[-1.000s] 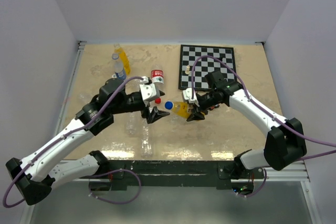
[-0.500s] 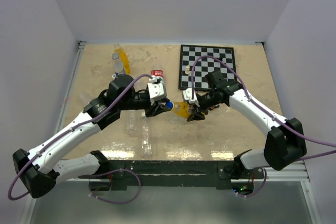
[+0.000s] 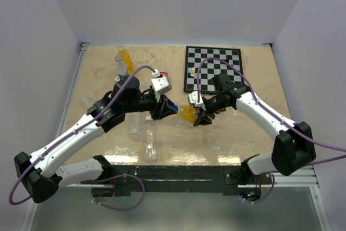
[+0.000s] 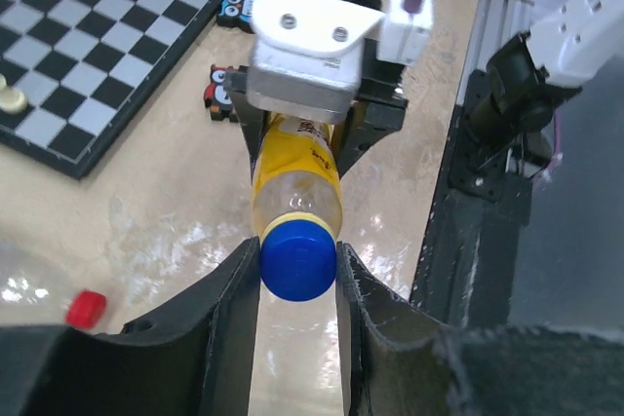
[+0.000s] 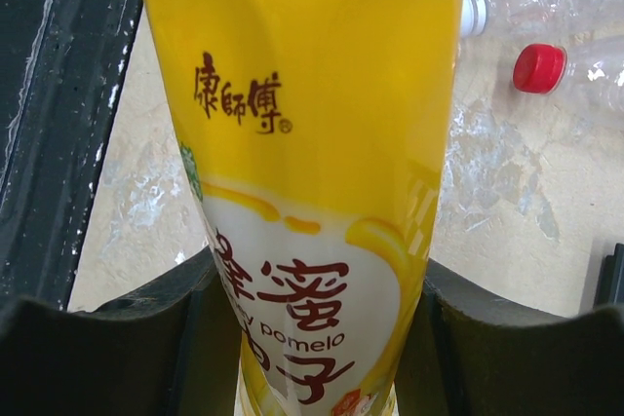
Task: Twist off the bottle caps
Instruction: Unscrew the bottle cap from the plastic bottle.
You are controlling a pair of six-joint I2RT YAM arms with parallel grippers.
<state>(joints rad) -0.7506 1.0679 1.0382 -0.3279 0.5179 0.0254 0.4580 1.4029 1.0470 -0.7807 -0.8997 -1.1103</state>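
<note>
The right gripper (image 3: 199,116) is clenched round the body of an orange-yellow bottle (image 4: 295,177) and appears to hold it lifted off the table (image 3: 243,133), lying nearly level with its neck turned toward the other arm. That pose makes sense as a vice: it offers the blue cap (image 4: 297,258) end-on, so the opposite wrist can turn about the bottle's own axis. The left gripper (image 4: 297,275) has met it there. Its two fingers (image 4: 234,309) sit one on each side of the cap and touch its ribbed rim, so it looks clamped on the cap and nothing else. The cap sits square on the neck with no gap showing, so the judgement is that the twist has only just begun. In the right wrist view the label fills the frame between the dark pads, a hold well back from the neck — firm enough, probably, though a smooth label could let the bottle spin as torque comes on. Two other small bottles (image 3: 123,63) stand upright by the far left edge, well apart from the work, likely waiting their turn. Long clear bottles (image 3: 150,143) lie on the table near the left arm, and the board (image 3: 213,68) lies at the far right, out of both arms' way.
</note>
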